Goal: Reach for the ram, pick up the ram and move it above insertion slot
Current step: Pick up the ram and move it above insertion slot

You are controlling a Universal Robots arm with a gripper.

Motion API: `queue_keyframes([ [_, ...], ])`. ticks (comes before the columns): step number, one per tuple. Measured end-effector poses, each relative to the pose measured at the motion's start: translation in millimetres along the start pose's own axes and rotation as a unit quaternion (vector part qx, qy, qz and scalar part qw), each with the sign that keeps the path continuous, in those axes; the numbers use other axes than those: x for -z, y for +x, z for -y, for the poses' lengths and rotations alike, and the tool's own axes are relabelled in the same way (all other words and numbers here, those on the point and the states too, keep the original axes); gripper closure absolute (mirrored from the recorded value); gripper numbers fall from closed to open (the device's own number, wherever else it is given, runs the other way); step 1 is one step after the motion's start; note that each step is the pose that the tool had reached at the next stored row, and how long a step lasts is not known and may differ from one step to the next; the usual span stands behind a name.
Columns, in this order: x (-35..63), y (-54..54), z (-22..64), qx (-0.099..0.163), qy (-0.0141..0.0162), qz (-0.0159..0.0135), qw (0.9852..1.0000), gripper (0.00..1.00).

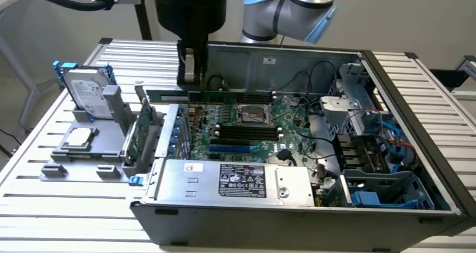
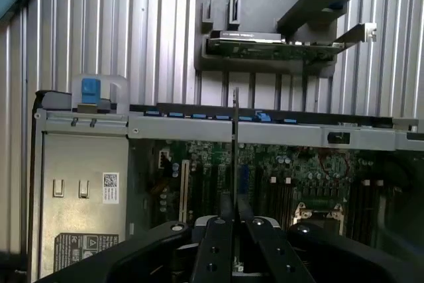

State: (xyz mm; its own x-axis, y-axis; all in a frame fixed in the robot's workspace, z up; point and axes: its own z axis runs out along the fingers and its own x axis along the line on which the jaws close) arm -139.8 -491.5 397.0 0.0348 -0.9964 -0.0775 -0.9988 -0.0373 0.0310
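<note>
The ram (image 1: 167, 95) is a long thin green stick held level in the air over the rear part of the open computer case (image 1: 416, 147). My gripper (image 1: 192, 83) is shut on it from above, near the stick's middle. In the wrist view the ram (image 2: 236, 137) shows edge-on as a thin line pinched between the two black fingers (image 2: 215, 230) of the gripper (image 2: 236, 213). Below and nearer the camera in the exterior view, the black insertion slots (image 1: 246, 131) lie on the green motherboard (image 1: 290, 119). The stick hangs above the board, clear of the slots.
A grey fixture (image 1: 82, 152) at the exterior view's left holds a silver hard drive with blue rails (image 1: 88, 91), a small square chip (image 1: 80, 137) and a taller green expansion card (image 1: 141, 133). A silver power supply (image 1: 238, 180) fills the case's front. Cables and drive bays (image 1: 372, 147) crowd the exterior view's right.
</note>
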Motion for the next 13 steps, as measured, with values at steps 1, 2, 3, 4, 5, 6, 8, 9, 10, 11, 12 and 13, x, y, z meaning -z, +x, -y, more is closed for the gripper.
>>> queue_keyframes([
  [1, -0.1, -0.6, 4.8, 0.0, 0.0, 0.0, 1.0, 0.86],
  [2, -0.2, -1.4, 9.3, 0.0, 0.0, 0.0, 1.0, 0.86],
  [3, -0.5, -2.4, 13.9, 0.0, 0.0, 0.0001, 1.0, 0.86],
  [4, -1.0, -3.7, 18.4, 0.0, 0.0, 0.0001, 1.0, 0.86],
  [5, -1.6, -5.2, 23.3, 0.0, 0.0, 0.0001, 1.0, 0.86],
  [6, -2.2, -6.6, 27.4, 0.0, 0.0, 0.0001, 1.0, 0.86],
  [8, -3.8, -10.2, 36.0, 0.0, 0.0, 0.0, 1.0, 0.86],
  [9, -5.0, -12.6, 39.7, 0.0, 0.0, 0.0001, 1.0, 0.86],
  [10, -6.2, -15.3, 43.1, 0.0, -0.0001, 0.0, 1.0, 0.86],
  [11, -7.5, -18.3, 46.1, 0.0, -0.0001, 0.0, 1.0, 0.86],
  [12, -8.8, -21.3, 49.2, 0.0, -0.0001, -0.0001, 1.0, 0.86],
  [13, -10.3, -24.7, 52.4, 0.0, -0.0001, 0.0, 1.0, 0.86],
])
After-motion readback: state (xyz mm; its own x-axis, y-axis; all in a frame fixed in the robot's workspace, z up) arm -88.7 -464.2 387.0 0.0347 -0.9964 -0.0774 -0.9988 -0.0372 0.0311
